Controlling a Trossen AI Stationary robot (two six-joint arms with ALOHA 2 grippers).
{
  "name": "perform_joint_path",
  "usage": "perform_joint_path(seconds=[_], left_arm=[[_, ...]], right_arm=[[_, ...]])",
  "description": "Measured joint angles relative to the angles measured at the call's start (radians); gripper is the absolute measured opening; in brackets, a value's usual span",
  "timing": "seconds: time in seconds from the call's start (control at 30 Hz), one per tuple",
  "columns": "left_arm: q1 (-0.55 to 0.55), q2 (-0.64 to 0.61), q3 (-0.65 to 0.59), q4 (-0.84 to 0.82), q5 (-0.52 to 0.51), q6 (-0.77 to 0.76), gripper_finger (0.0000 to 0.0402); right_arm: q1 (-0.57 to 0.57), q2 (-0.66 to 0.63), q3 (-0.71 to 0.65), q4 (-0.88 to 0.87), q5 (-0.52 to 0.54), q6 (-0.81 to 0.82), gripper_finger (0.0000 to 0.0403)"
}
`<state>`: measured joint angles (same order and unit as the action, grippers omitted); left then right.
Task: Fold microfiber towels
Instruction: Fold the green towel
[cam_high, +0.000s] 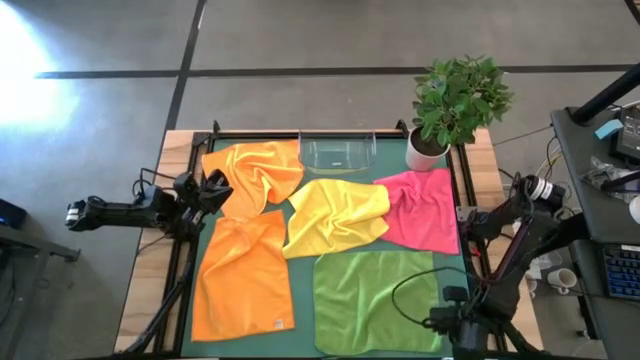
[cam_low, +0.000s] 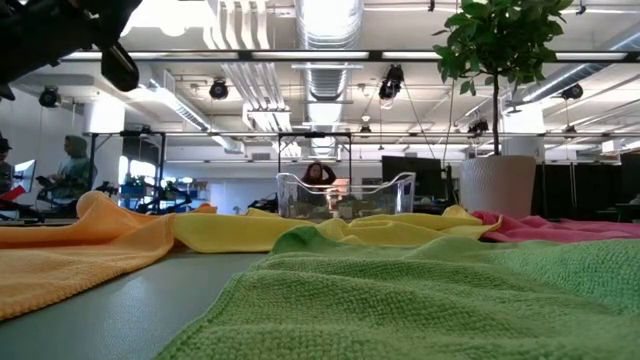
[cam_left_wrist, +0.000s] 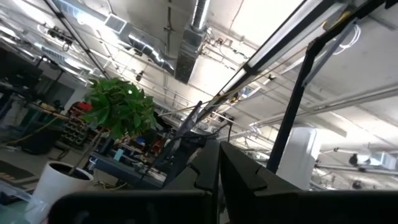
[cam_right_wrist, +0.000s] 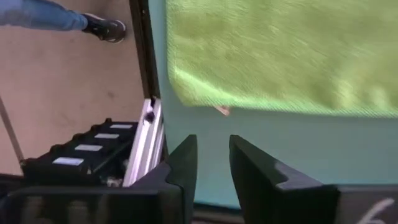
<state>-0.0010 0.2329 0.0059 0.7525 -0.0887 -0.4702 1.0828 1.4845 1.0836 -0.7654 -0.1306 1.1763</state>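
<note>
Two grippers sit at the table's edges: the right gripper, fingers slightly apart and empty, hangs over bare mat just off the green towel's edge; the left gripper, fingers together and empty, sits beside the crumpled orange towel. A second orange towel lies flat, long axis toward the tray. Yellow towel and pink towel lie rumpled mid-table, all nubby.
</note>
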Motion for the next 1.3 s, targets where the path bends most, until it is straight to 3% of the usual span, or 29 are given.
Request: perform_joint_path(seconds=[0.37, 0.63, 0.87, 1.3], left_arm=[[0.000, 0.009, 0.000, -0.003, 0.000, -0.047, 0.0000], [0.001, 0.040, 0.000, -0.007, 0.000, -0.047, 0.0000], [0.001, 0.070, 0.000, -0.002, 0.001, -0.047, 0.0000], [0.001, 0.120, 0.000, -0.002, 0.005, -0.046, 0.0000]], right_arm=[[0.000, 0.163, 0.011, 0.174, 0.002, -0.168, 0.0174], [-0.001, 0.256, 0.031, 0.175, 0.003, -0.192, 0.0184], [-0.002, 0.294, 0.044, 0.165, 0.003, -0.161, 0.0152], [-0.023, 0.275, 0.039, 0.147, 0.001, -0.052, 0.0025]])
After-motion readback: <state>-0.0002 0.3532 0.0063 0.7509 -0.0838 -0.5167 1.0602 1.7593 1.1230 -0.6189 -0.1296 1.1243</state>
